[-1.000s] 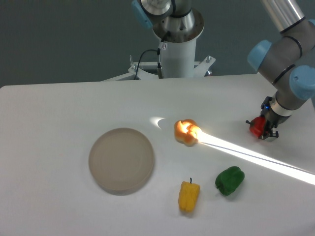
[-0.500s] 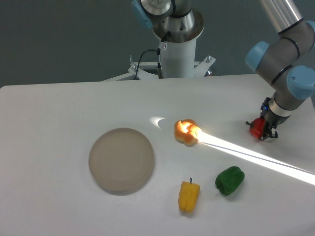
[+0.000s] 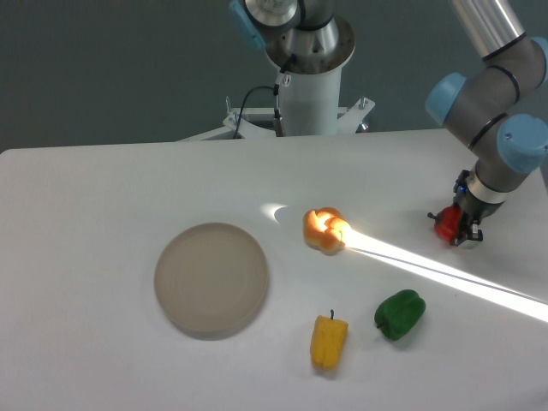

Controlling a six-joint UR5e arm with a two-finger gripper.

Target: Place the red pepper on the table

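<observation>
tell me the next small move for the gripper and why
Probably open the gripper and let go. It is closed around the red pepper low at the right side of the table, seemingly at the surface, with bare tabletop around it. Contact underneath cannot be confirmed, so a slight lowering first may help.

No text, label, brand, number or sign can be read on anything here

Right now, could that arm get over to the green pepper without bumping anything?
Probably yes. The green pepper lies in the open, with bare table between it and the tool. But the tool is closed on the red pepper, so that would need setting down first.
</observation>
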